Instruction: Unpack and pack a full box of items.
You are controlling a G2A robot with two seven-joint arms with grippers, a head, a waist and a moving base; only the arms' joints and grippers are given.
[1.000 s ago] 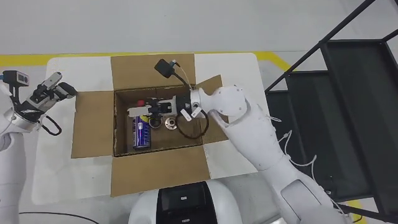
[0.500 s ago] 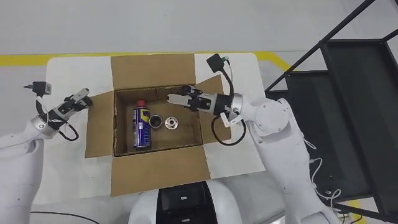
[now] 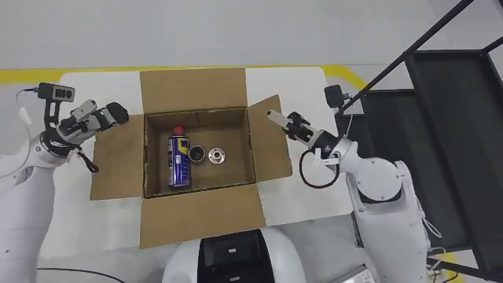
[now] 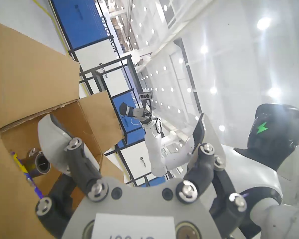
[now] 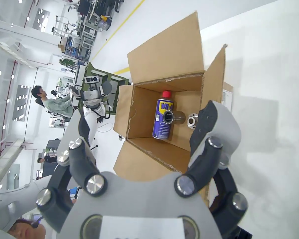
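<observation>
Evidently, a spray can and two metal fittings are left in the box; left pincer and right pincer are held apart.

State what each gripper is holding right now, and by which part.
Nothing is held. The left gripper and right gripper are both open and empty, outside the box.

A big lab hall: blue partition panels, yellow floor line, ceiling lights.
</observation>
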